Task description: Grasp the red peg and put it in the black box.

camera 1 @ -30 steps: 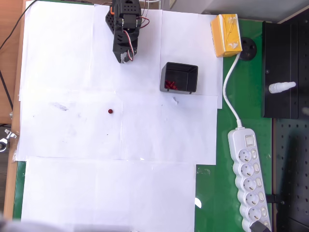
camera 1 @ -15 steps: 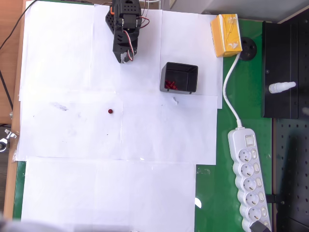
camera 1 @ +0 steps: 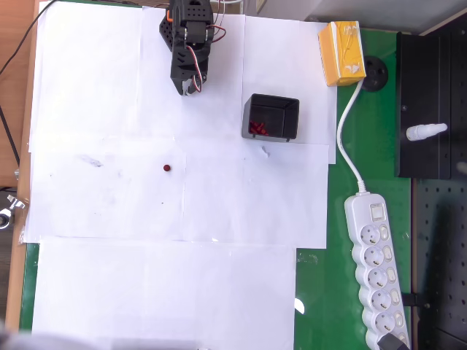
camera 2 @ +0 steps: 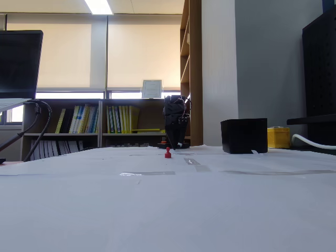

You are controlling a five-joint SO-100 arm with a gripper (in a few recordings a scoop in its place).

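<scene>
Nothing had moved since the earlier overhead frames: arm, peg and box all kept their places. White paper sheets (camera 1: 219, 204) covered most of the green table (camera 1: 321, 292), largest of all in the overhead view. At the right lay a white power strip (camera 1: 376, 277), its cable running up toward the yellow carton (camera 1: 341, 52). The black arm sat folded at the top edge, its gripper (camera 1: 190, 87) pointing down the sheet; whether the jaws were wide or narrow could not be told. The black box (camera 1: 271, 117) stood right of the gripper, several red pegs on its floor. The red peg (camera 1: 167, 168) lay alone on the paper, well apart from gripper and box, standing upright in the fixed view (camera 2: 167, 153).
</scene>
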